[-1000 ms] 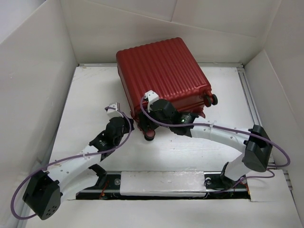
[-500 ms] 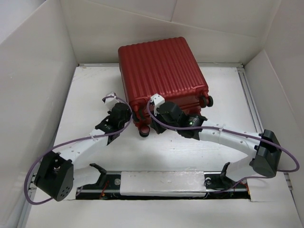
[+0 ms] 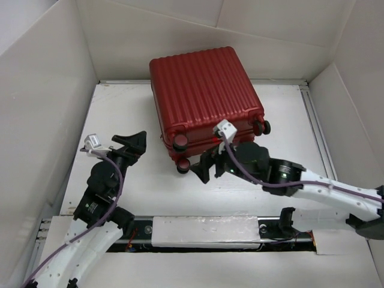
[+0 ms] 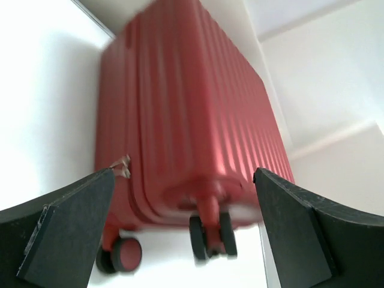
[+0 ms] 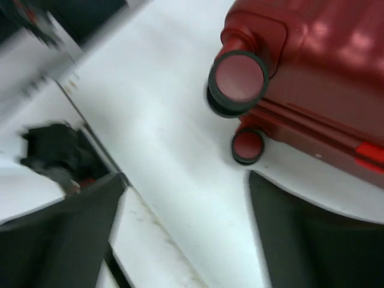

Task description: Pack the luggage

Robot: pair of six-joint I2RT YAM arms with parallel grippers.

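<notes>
The luggage (image 3: 204, 90) is a dark-red ribbed hard-shell suitcase, lying closed at the back middle of the white table, wheels (image 3: 182, 164) toward me. My left gripper (image 3: 128, 143) is open, off the luggage's left near corner and apart from it. In the left wrist view the luggage (image 4: 192, 132) and its wheels (image 4: 211, 235) lie ahead of the left gripper (image 4: 185, 174), nothing held. My right gripper (image 3: 204, 165) is open just right of the near wheel. In the right wrist view the right gripper (image 5: 187, 180) has only table between its fingers, the wheels (image 5: 238, 81) ahead.
White walls (image 3: 48, 90) box in the table on the left, back and right. A metal rail (image 3: 204, 231) with the arm bases runs along the near edge, and another rail (image 3: 317, 129) along the right side.
Both grippers have let go of the luggage's near edge, opened and drawn back. The left arm swung away to the left; the right gripper rose.
</notes>
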